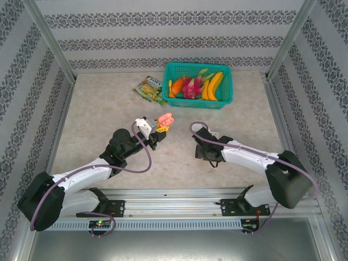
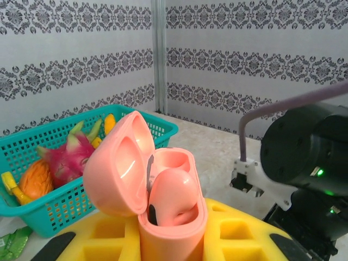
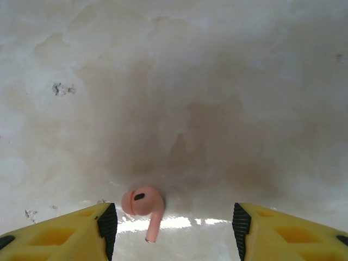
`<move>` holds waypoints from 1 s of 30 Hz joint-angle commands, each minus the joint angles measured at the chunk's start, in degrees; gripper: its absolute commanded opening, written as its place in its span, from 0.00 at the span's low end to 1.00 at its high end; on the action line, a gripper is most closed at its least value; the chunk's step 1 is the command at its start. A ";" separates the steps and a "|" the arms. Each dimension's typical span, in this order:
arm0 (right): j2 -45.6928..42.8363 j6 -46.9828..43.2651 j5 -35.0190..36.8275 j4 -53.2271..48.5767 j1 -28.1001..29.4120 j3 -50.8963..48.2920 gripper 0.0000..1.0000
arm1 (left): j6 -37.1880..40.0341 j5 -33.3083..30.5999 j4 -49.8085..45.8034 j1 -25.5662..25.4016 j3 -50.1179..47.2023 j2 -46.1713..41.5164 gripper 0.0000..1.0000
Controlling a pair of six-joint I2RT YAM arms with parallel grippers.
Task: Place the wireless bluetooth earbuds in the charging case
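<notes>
- The left gripper (image 2: 173, 242) has its yellow jaws closed on the base of a pink charging case (image 2: 169, 220). It holds the case upright above the table, with the lid (image 2: 117, 163) hinged open.
- Inside the case, one seated earbud (image 2: 173, 196), also pink, sits in a well. The well behind it looks empty.
- The right gripper (image 3: 173, 227) points down at the table with its jaws wide apart, holding nothing.
- A loose pink earbud (image 3: 142, 204) lies on the surface between those jaws, nearer the finger on the picture's left.
- The task seems about half done for this pair: one bud is in, and the loose one is not yet grasped or carried to the case.
- The tabletop (image 1: 103, 109) is mottled beige. At its far edge stands a teal basket (image 1: 228, 100) of toy fruit, with a snack packet (image 1: 149, 89) beside it.
- Striped damask walls enclose the space.
</notes>
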 commanded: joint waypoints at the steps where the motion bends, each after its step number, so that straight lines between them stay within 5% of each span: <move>1: 2.98 -0.71 2.80 -2.29 1.42 3.12 0.59 | -0.60 -1.14 0.83 0.93 -1.34 -2.32 0.00; 30: 12.65 -2.63 2.22 -1.12 3.17 6.06 0.44 | -1.04 -2.08 1.49 1.92 -3.34 -3.77 0.00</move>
